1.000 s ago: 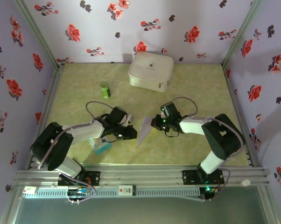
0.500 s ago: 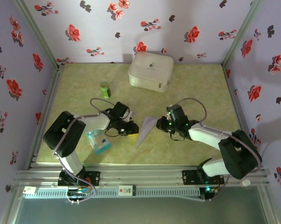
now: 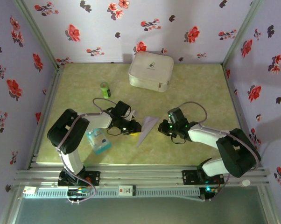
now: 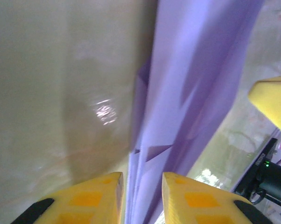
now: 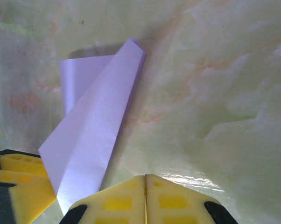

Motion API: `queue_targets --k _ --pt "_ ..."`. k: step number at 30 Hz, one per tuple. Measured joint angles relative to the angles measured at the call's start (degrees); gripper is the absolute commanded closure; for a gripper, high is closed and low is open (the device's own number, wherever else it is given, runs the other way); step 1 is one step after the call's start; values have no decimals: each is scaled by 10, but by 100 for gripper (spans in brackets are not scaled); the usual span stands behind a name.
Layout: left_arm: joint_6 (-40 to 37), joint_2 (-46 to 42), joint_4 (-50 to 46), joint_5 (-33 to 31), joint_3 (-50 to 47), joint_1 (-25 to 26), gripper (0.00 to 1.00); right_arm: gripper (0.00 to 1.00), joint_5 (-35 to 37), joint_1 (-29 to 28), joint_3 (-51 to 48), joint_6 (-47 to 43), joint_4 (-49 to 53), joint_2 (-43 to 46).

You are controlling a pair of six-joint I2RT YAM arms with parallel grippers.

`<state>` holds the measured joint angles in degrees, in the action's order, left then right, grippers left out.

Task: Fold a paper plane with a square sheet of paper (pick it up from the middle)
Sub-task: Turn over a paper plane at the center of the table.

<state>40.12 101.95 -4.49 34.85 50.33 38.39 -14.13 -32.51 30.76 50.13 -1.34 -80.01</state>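
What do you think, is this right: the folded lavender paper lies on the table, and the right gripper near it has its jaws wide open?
Not quite. The right gripper is shut, not wide open: in the right wrist view its yellow fingers press together with no gap. The rest holds: the folded lavender paper lies on the table near it.

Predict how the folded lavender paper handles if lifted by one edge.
The paper plane looks thin, so probably floppy crosswise; its layered folds may stiffen it lengthwise. Likely very light: a push could slide it on the glossy table rather than bend it.
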Motion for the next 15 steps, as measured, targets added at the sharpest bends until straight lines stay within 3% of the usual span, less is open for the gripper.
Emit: queue_targets --k 15 --pt "-9 0 5 -19 -8 0 71 91 0 0 0 9 0 -22"
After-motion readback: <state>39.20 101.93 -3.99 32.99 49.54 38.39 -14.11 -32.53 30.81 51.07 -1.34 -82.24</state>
